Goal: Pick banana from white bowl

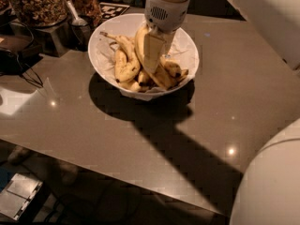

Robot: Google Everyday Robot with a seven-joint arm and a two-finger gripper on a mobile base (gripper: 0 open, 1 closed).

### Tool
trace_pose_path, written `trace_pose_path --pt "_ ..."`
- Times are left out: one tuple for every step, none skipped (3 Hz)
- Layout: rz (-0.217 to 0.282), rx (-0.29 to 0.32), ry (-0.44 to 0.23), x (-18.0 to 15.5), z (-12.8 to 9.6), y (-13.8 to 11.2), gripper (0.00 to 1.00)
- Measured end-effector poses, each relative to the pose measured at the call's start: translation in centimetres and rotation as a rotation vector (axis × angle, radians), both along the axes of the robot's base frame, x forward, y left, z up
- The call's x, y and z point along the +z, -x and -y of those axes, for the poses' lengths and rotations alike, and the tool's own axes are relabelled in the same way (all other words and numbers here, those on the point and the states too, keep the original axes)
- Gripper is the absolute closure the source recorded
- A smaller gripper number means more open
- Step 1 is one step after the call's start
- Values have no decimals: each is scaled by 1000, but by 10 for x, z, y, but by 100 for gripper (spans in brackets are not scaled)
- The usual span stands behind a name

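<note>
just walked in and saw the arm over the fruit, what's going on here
The robot's arm reaches down from above, and its gripper is inside the white bowl on the grey table. The gripper sits right against the longest banana, which lies in the bowl among the other bananas. Nothing is lifted clear of the bowl, and the banana is not gripped.
</note>
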State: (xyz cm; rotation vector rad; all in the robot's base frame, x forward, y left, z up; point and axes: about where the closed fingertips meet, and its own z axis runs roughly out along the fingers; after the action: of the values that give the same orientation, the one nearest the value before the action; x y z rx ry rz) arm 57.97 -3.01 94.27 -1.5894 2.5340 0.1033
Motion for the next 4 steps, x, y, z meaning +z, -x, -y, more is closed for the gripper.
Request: trace_pose_path --pt "0 0 0 0 0 0 0" --pt "0 0 0 0 0 0 0" --pt "8 -61 -37 3 2 -8 0" --pt "42 -202 -81 16 21 -17 0"
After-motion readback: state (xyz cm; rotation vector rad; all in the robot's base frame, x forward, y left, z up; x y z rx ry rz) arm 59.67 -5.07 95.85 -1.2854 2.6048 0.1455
